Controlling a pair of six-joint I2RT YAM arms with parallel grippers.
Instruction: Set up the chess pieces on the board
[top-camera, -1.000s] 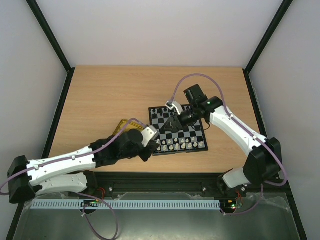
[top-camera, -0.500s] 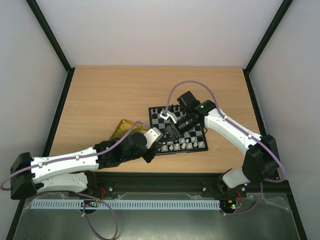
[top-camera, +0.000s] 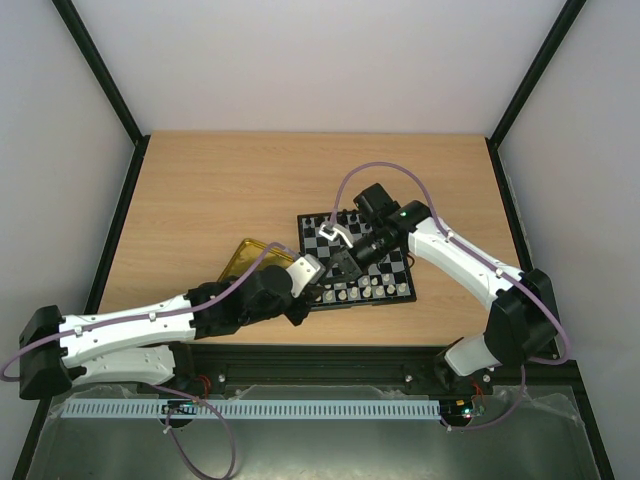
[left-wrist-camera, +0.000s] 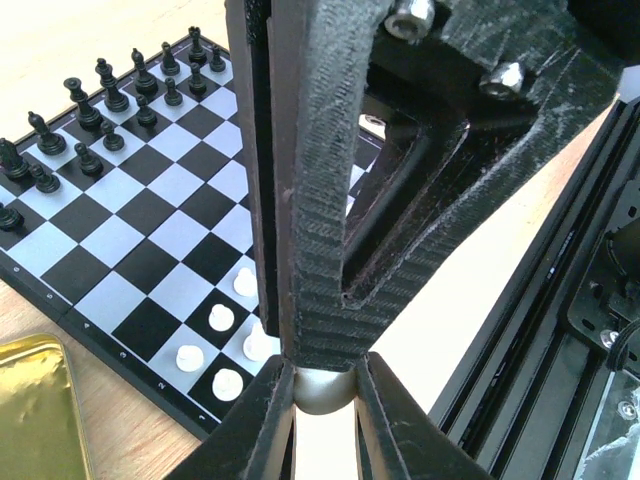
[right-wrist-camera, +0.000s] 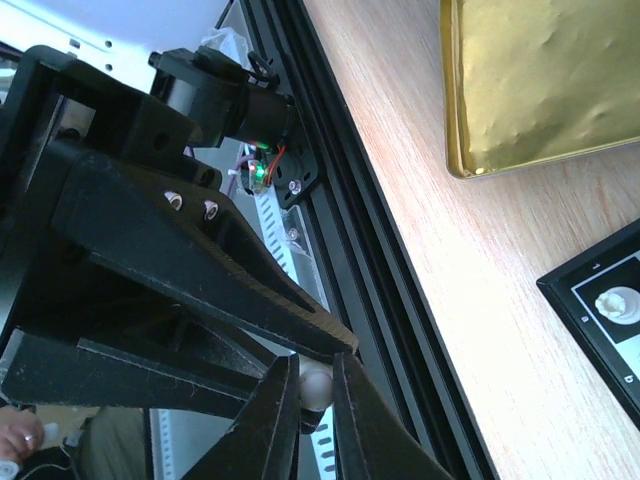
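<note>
Your left pincer (left-wrist-camera: 323, 384) and right pincer (right-wrist-camera: 313, 386) meet tip to tip, both clamped on one white chess piece (left-wrist-camera: 322, 393). This is likely a handover: release left, then place it on the board (left-wrist-camera: 150, 230) beside the pincers.

White shells and black joints are seen on the left arm (top-camera: 120, 330) and right arm (top-camera: 465, 258), with purple cables (top-camera: 372, 167) looped alongside. Ribbed black fingers (left-wrist-camera: 310, 200) are fixed by silver screws (left-wrist-camera: 412, 14) at upper right.
</note>
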